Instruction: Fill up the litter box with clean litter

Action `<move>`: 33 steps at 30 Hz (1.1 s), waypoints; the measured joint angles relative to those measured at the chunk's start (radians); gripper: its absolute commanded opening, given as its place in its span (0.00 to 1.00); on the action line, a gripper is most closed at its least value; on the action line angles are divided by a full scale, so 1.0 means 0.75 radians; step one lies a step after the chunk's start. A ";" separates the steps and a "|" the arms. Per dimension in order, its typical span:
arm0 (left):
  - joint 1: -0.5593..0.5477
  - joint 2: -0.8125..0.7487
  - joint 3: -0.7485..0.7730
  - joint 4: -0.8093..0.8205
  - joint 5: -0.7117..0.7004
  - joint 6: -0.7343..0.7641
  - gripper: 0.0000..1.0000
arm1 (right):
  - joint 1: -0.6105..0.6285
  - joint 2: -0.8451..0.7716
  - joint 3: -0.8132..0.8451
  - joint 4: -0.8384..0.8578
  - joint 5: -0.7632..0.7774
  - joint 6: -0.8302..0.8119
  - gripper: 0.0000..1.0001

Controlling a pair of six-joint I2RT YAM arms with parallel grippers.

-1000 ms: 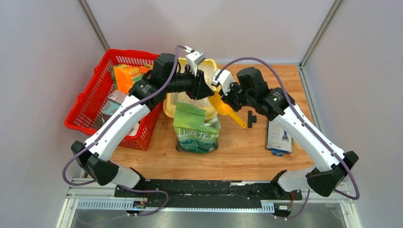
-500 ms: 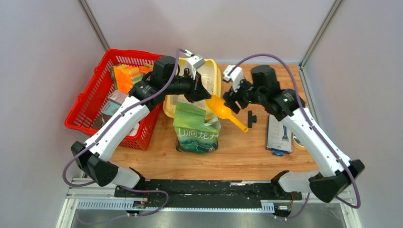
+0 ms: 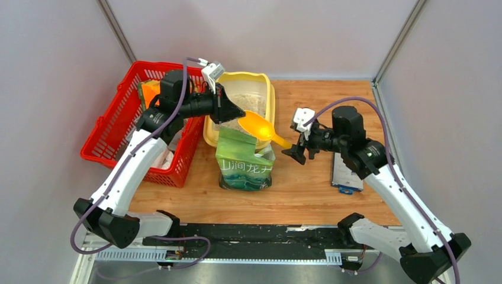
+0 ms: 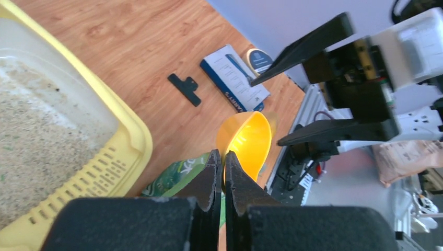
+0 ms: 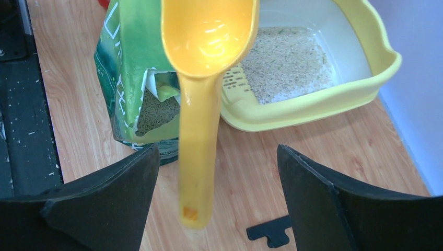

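Note:
The pale yellow litter box [image 3: 267, 97] stands at the back of the table with a layer of clean litter [image 3: 248, 105] in it. My left gripper [image 3: 238, 113] is shut on the bowl rim of an orange-yellow scoop [image 3: 258, 125], holding it above the open green pouch [image 3: 245, 163]. In the left wrist view the jaws [image 4: 222, 153] pinch the scoop [image 4: 246, 138] edge. The scoop's bowl [image 5: 206, 31] looks empty. My right gripper [image 3: 296, 145] is open; the handle end [image 5: 196, 198] hangs between its fingers [image 5: 104, 201] without touching them. Litter [image 5: 156, 112] shows inside the pouch [image 5: 123, 63].
A red mesh basket [image 3: 112, 127] with boxes stands left of the litter box. A black clip [image 5: 270, 230] and a blue booklet [image 3: 346, 171] lie on the wood to the right. The litter box rim [image 5: 313, 104] is just behind the pouch.
My right gripper let go of the scoop handle, opened wide and moved toward the front of the table. My left gripper closed on the scoop bowl and carried it left, over the pouch.

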 measured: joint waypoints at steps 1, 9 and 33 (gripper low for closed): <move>0.004 -0.006 -0.010 0.012 0.023 -0.012 0.00 | 0.011 0.022 -0.007 0.011 -0.002 -0.010 0.88; 0.049 -0.011 -0.020 0.054 0.107 -0.065 0.09 | 0.084 0.115 -0.033 0.063 0.017 -0.114 0.22; -0.307 -0.137 0.132 -0.480 -0.346 1.308 0.39 | 0.297 0.348 0.488 -0.514 0.262 -0.709 0.07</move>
